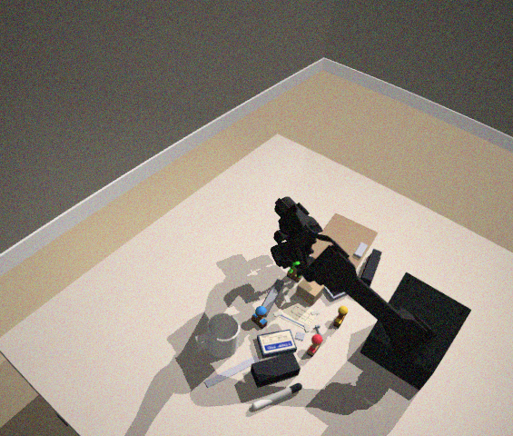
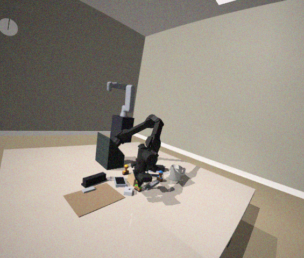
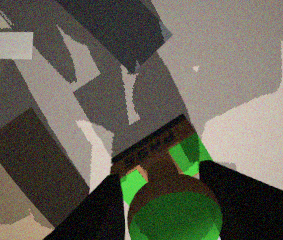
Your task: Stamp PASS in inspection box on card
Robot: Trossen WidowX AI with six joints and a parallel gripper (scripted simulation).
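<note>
The PASS stamp (image 1: 295,268) (image 2: 137,185) (image 3: 175,220) has a green knob and a brown base. It stands upright on the bench beside a small cardboard box (image 1: 310,290). My gripper (image 1: 293,263) (image 3: 160,178) is low over the stamp, with its fingers on either side of the knob and slightly parted, so it is open. The white card (image 1: 300,315) lies flat a little nearer the front, and I cannot make out any print on it. A blue-labelled flat box (image 1: 276,341) lies in front of the card.
Stamps with a blue knob (image 1: 260,315), a yellow knob (image 1: 340,315) and a red knob (image 1: 315,343) stand around the card. A mug (image 1: 222,332) (image 2: 175,172), a black block (image 1: 275,368), a marker (image 1: 275,397), a ruler (image 1: 231,371) and a brown mat (image 1: 345,232) lie nearby.
</note>
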